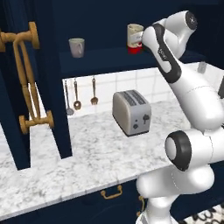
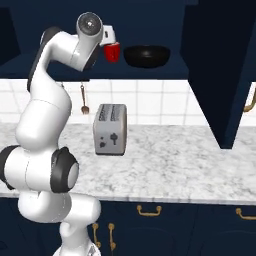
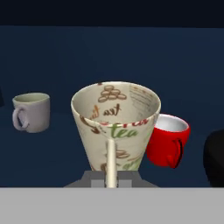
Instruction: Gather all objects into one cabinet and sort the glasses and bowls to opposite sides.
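The cream mug, printed with brown and green lettering, is held upright in the air above the dark navy cabinet's shelf, with its thin handle turned toward the hand camera. The gripper sits at the mug's near side with its jaws pressed together on that handle. Just right of the cream mug, and partly behind it in the hand view, is the red cup, white inside; in the left base view the red cup peeks out below the cream mug at the arm's wrist. Further right on the same shelf rests the wide black bowl, apart from the red cup. Well to the left on the shelf stands the grey mug, upright, its handle facing left in the hand view. The cabinet's door hangs open at the left with brass bar handles. Below the shelf, a silver toaster sits on the marble counter, and utensils hang on the tiled wall behind it.
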